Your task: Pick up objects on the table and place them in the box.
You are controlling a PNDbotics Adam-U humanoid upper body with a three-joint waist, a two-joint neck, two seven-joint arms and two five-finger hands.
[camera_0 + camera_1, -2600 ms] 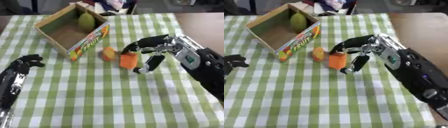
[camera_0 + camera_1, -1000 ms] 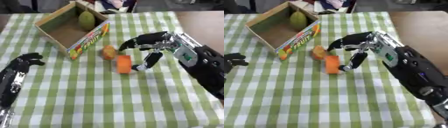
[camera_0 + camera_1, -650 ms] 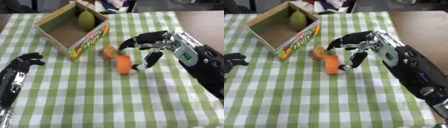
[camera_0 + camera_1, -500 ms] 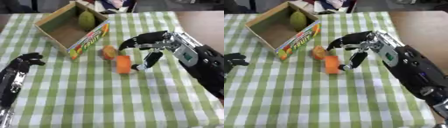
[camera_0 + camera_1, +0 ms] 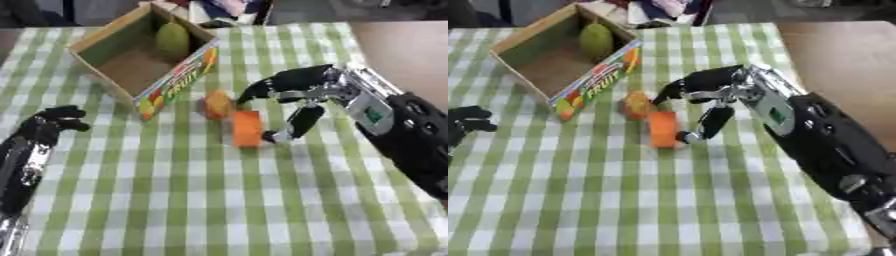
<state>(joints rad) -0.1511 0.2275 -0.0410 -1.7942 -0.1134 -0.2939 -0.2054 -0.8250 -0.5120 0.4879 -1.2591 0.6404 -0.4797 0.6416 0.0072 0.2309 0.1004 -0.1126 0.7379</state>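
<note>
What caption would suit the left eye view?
Robot's right hand reaches for an orange block beside the fruit box on a checked tablecloth.

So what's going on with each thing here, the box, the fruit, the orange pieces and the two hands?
Cardboard box: open on top, standing askew on the checked cloth.
Green pear: already inside the box, at its far end.
Round orange fruit: on the cloth, just outside the box.
Orange block: upright on the cloth, the right hand's fingers at its side.
Right hand: fingers curved around the block, not closed.
Left hand: idle, fingers open, holding nothing.
</note>
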